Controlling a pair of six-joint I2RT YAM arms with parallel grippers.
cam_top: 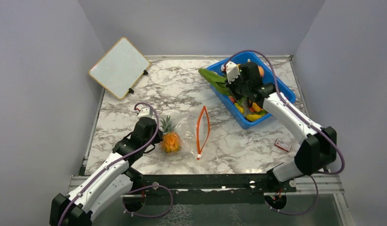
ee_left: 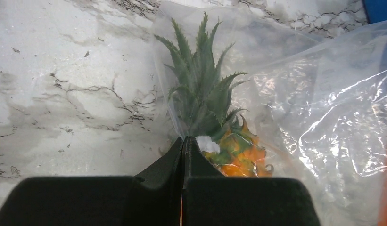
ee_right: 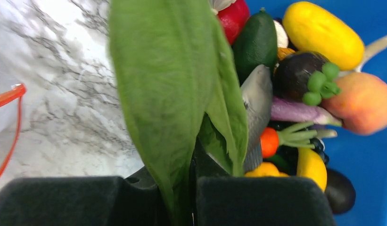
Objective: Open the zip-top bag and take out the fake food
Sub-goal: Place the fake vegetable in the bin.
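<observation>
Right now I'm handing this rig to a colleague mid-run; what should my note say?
Left gripper shut, pinching the closed end of the clear plastic zip-top bag.
Right gripper shut on the long green toy leaf above the blue plastic bin's edge.
Done: bag unzipped, mouth open.
Left: orange toy pineapple lies inside the bag; release the leaf, then pull the pineapple out.

Light is being reflected by the clear, crinkly, glossy plastic zip-top bag point(ee_left: 323, 117) and by the smooth white marble-patterned desk point(cam_top: 168, 89); the long green toy leaf point(ee_right: 158, 80) is being shown matt.
</observation>
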